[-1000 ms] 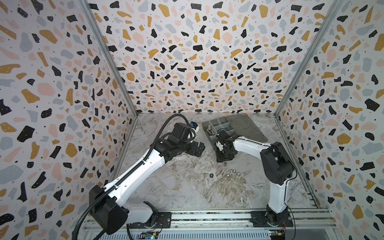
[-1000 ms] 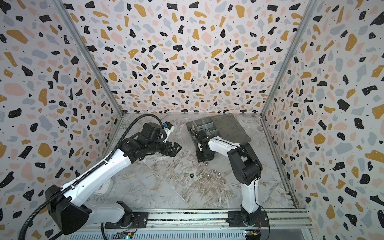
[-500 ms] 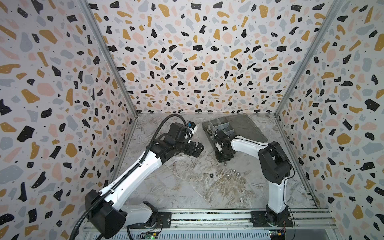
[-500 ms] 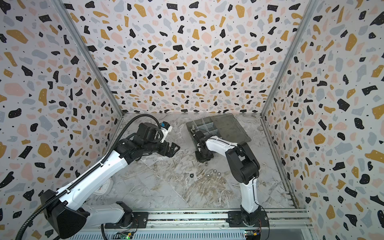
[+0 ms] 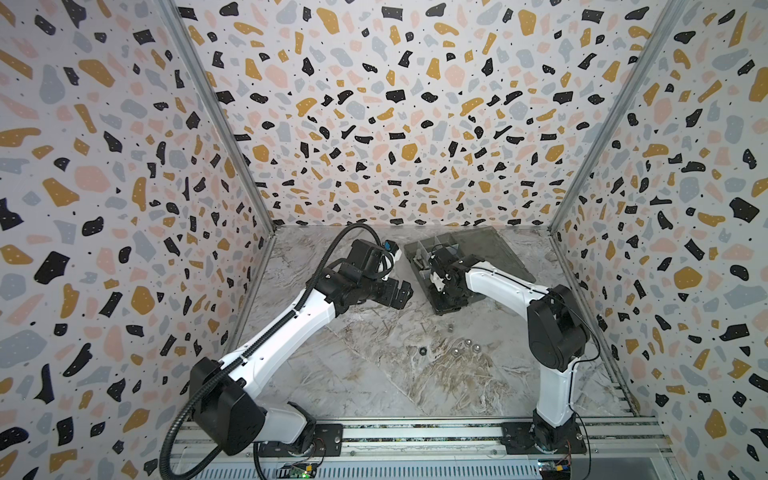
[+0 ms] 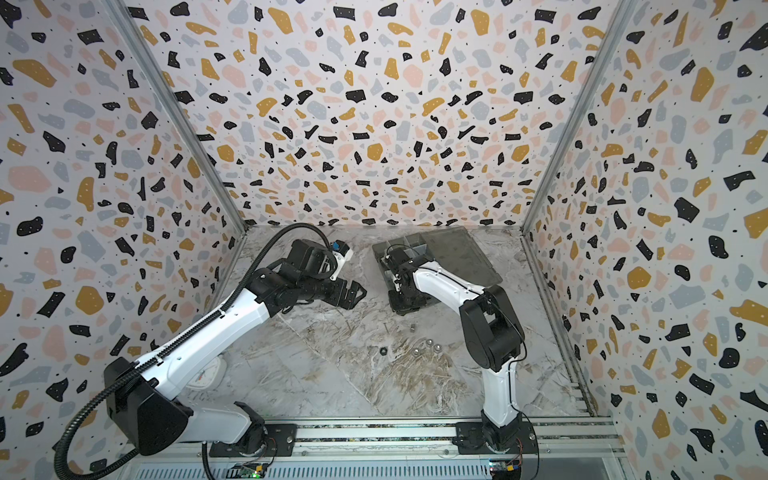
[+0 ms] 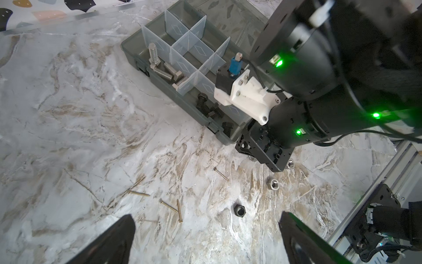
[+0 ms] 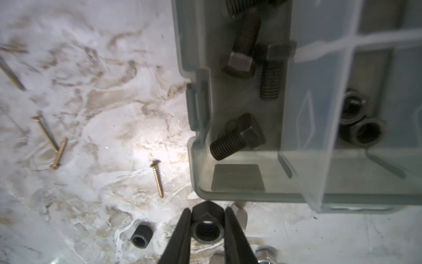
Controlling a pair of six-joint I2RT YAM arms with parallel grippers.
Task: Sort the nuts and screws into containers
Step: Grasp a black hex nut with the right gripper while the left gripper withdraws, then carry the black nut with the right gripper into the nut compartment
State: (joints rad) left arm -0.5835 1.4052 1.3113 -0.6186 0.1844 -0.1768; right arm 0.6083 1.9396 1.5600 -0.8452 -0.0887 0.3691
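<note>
My right gripper is shut on a black nut, just outside the end wall of the smoky-grey organiser box. In both top views this gripper sits at the near end of the box. Black screws lie in the corner container, black nuts in the one beside it, and silver screws in another. My left gripper hangs open over the table, left of the box. Another black nut and silver nuts lie loose.
Thin brass wood screws are scattered on the marble table. The box's flat lid lies open to its right. Patterned walls close three sides. A metal rail runs along the front.
The right gripper's jaws have narrowed and now pinch the black nut. The left arm has shifted only slightly and stays open.
</note>
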